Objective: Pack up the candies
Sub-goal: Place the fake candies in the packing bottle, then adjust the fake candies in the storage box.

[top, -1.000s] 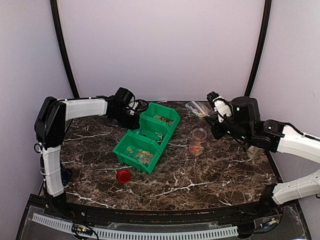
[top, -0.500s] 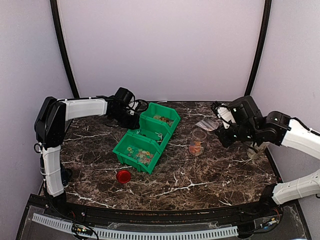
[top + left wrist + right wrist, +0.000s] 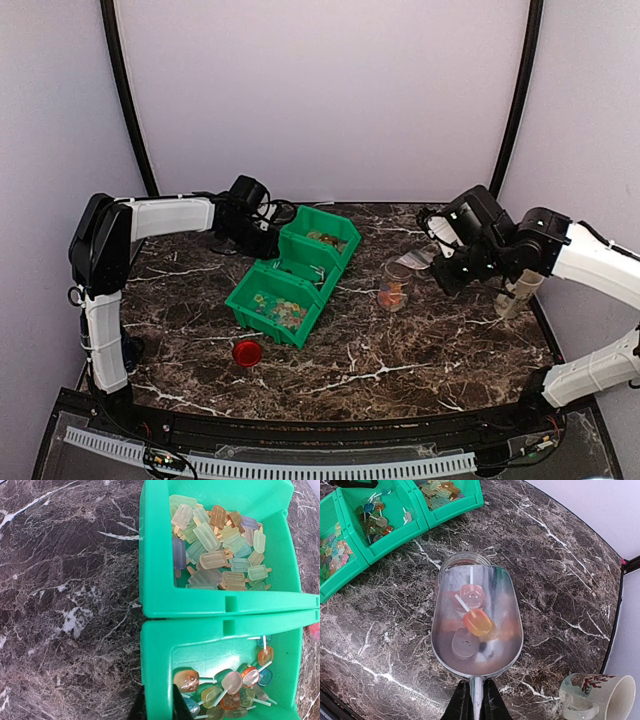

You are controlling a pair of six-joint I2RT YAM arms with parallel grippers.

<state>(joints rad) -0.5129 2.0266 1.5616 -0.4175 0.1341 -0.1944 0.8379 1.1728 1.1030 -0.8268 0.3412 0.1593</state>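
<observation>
My right gripper (image 3: 476, 700) is shut on the thin handle of a metal scoop (image 3: 485, 652). Three candies (image 3: 478, 621) lie in the scoop: an orange one and two pale ones on sticks. The scoop's tip hangs over the mouth of a clear jar (image 3: 451, 563), which holds orange candies (image 3: 392, 294). My left gripper (image 3: 159, 705) is shut on the corner wall of the middle green bin (image 3: 160, 650), which holds lollipop candies (image 3: 232, 682). The bin beside it holds popsicle-shaped candies (image 3: 220, 550).
Three joined green bins (image 3: 306, 258) stand left of centre on the marble table. A round red lid (image 3: 246, 352) lies in front of them. A white mug (image 3: 600, 700) with a red coral print stands at the right, close to my right arm.
My right arm has swung the scoop down and forward, from raised behind the jar to just over its mouth. The left arm has stayed where it was.
</observation>
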